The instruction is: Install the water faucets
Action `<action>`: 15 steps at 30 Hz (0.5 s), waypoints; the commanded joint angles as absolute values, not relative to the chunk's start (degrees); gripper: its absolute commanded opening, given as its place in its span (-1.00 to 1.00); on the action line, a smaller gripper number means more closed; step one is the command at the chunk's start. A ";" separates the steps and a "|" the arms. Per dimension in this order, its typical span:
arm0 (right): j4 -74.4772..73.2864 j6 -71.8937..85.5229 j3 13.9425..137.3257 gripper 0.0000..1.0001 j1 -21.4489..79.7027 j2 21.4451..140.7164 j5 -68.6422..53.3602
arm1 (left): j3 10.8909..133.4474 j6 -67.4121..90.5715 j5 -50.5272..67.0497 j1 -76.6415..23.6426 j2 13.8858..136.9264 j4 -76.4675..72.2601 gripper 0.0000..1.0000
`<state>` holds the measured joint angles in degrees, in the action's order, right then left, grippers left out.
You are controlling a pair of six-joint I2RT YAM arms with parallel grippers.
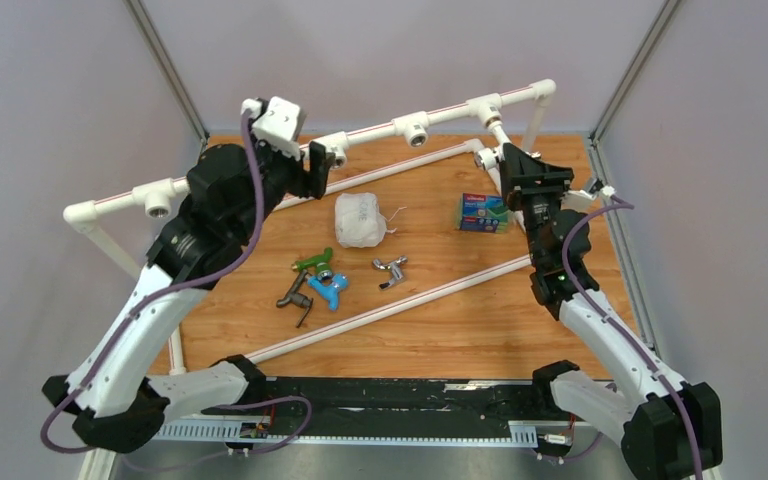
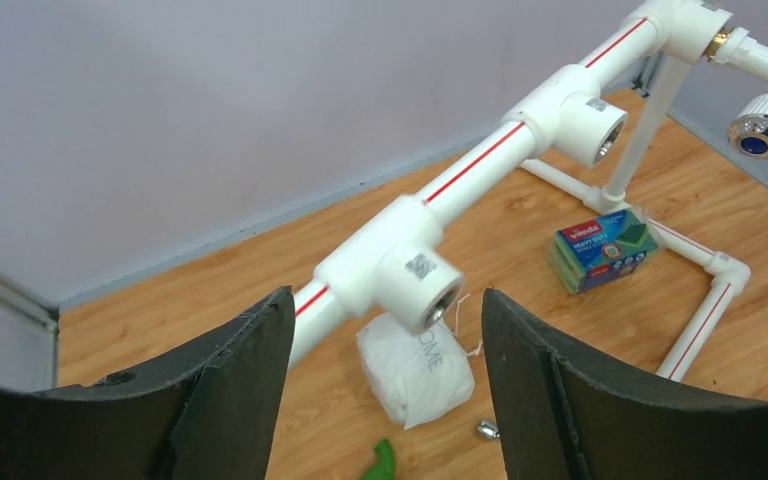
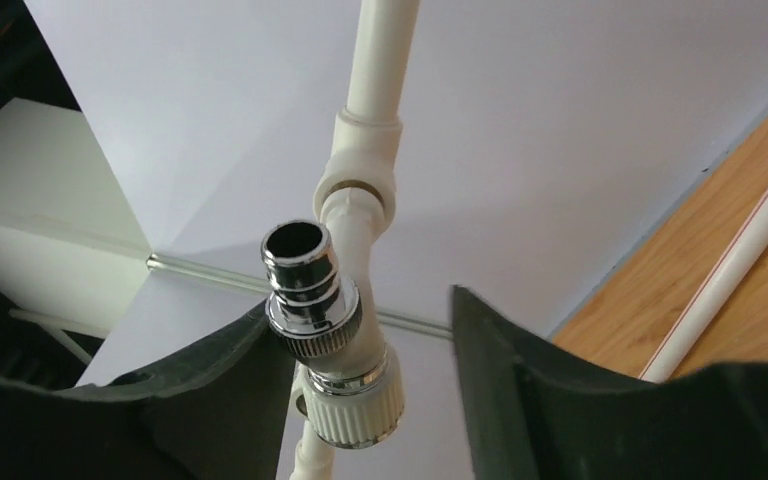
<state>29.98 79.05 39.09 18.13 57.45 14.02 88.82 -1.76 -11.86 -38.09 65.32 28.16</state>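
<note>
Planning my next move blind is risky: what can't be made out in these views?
- Left wrist view: green faucet, cut off by the bottom edge.
- Right wrist view: lower part of the white pipe, cut off by the bottom edge.
- Top view: part of the pipe frame, hidden by the right arm.

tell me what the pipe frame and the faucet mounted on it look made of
Pipe frame: likely plastic, matte white with a red stripe and moulded tee joints.
Faucet: the spout looks like chrome-plated metal, with mirror-bright reflections; its ribbed knob looks like off-white plastic.
</note>
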 commanded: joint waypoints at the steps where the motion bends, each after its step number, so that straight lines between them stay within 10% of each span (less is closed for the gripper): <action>1: 31.89 79.91 33.85 0.33 17.40 52.75 22.23 | 79.31 2.81 -18.97 -38.14 55.40 24.44 0.50; 2: 32.77 77.89 33.14 0.43 17.40 51.43 22.76 | 77.62 3.60 -19.68 -38.14 53.81 24.35 0.50; 3: 33.31 75.70 32.18 0.99 17.32 50.28 23.20 | 73.95 3.86 -20.04 -38.14 50.05 24.00 0.50; 15: 25.08 -8.08 33.04 1.00 17.05 36.39 1.18 | 42.64 7.55 -29.61 -38.14 16.71 19.69 0.50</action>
